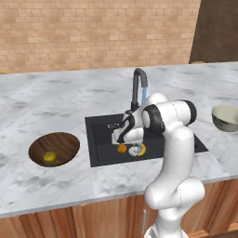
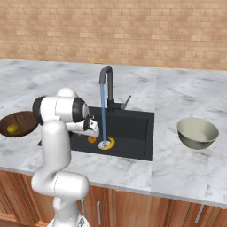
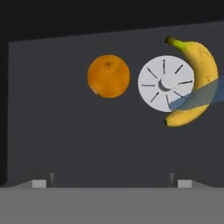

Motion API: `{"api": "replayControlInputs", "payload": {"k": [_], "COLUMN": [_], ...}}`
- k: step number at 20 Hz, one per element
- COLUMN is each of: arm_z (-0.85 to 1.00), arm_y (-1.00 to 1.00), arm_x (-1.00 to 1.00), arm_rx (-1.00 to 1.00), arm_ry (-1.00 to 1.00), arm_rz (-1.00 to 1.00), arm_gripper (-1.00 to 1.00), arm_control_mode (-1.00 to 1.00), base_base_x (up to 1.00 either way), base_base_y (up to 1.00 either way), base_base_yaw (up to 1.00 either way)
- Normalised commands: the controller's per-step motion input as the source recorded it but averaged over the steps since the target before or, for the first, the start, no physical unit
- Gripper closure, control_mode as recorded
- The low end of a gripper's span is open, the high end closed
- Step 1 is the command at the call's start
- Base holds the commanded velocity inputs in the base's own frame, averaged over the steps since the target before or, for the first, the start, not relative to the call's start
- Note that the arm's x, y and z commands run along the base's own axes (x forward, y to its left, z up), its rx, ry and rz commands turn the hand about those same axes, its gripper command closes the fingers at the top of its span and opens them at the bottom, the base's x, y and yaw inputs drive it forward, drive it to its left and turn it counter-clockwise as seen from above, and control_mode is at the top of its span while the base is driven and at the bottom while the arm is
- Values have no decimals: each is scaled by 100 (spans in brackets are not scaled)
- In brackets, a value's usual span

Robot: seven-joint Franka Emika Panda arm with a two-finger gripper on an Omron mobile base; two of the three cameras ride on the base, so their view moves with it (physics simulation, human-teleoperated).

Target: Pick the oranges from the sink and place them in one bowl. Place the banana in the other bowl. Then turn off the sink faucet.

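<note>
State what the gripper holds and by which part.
Nothing. The gripper hangs open over the sink, above the orange and banana, touching neither.

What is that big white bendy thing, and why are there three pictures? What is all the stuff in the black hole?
The white bendy thing is a robot arm. At its end is a gripper, a hand with two fingers. It is open and holds nothing.

Two pictures come from cameras behind the arm, one on its left and one on its right, so they show the same kitchen from two sides. The third comes from a camera on the hand, looking down into the sink, which is your black hole.

In the sink lie a bright orange and a yellow banana that curves around the round silver drain. Water runs from the faucet onto the drain.

On the counter, a brown wooden bowl holds a yellow-green fruit. A pale bowl on the other side holds nothing.
</note>
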Motion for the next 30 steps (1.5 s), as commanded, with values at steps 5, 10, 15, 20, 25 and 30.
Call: {"api": "replayControlInputs", "payload": {"k": [5, 10, 15, 20, 25, 30], "arm_z": [-30, -28, -26, -25, -23, -21], "arm_y": [0, 0, 2, 5, 4, 1], "arm_x": [26, 26, 26, 25, 25, 24], "arm_rx": [0, 0, 0, 0, 0, 0], "arm_ry": [0, 0, 0, 0, 0, 0], "arm_rz": [0, 0, 0, 0, 0, 0], "arm_gripper": [-100, -100, -100, -100, -100, -100], "arm_control_mode": [-100, -100, -100, -100, -100, -100], "base_base_x": [0, 0, 0, 0, 0, 0], "base_base_y": [0, 0, 0, 0, 0, 0], "base_base_yaw": [0, 0, 0, 0, 0, 0]}}
